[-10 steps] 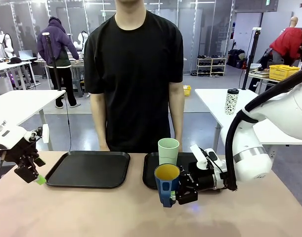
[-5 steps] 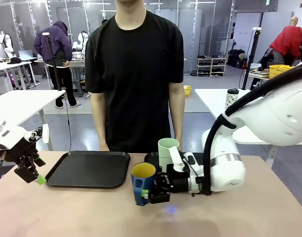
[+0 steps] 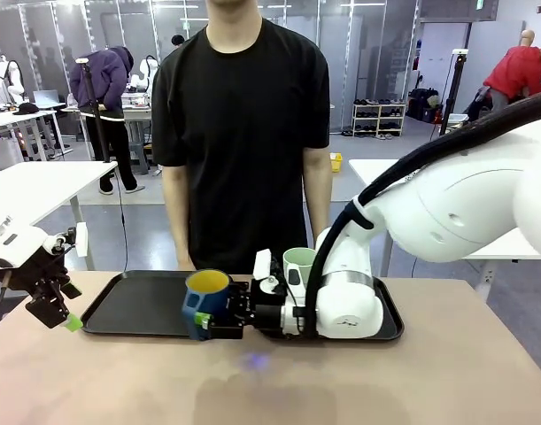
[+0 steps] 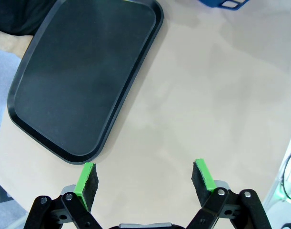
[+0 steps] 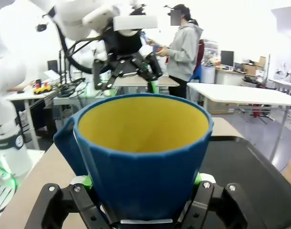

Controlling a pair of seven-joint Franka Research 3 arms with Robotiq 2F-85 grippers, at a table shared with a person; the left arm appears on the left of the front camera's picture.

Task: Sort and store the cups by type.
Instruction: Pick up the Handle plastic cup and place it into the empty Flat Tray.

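Smooth tan tabletop point(image 3: 119, 381) fills the lower half of the front view, with 2 matte black rectangular trays with rounded corners and raised rims lying on it: the left tray point(image 3: 128, 305) at centre left and the right tray point(image 3: 390, 323) at centre right. A person in a black T-shirt point(image 3: 243, 133) stands at the far edge, arms hanging down.

The right gripper point(image 3: 219, 320) reaches across the middle from the right side of the frame, its fingers clamped on the dark blue mug point(image 3: 204, 301). This glossy, faceted mug has a yellow interior and tapers toward its base; it is held upright at the near right corner of the left tray. In the right wrist view the mug point(image 5: 143, 152) sits between the 2 fingers, its handle at the left of the frame.

The pale mint-green tumbler point(image 3: 299, 263), smooth and handleless, stands upright on the right tray, partly hidden by the white arm.

Compared with 1 second ago, the mug has travelled from the front edge of the right tray leftward to the left tray; the tumbler has stayed put.

The left gripper point(image 3: 57, 314) hangs at the left edge of the front view, off the left tray's outer end. In the left wrist view its green-padded fingers point(image 4: 86, 179) stand wide apart, holding nothing, above bare tabletop beside the tray's corner.
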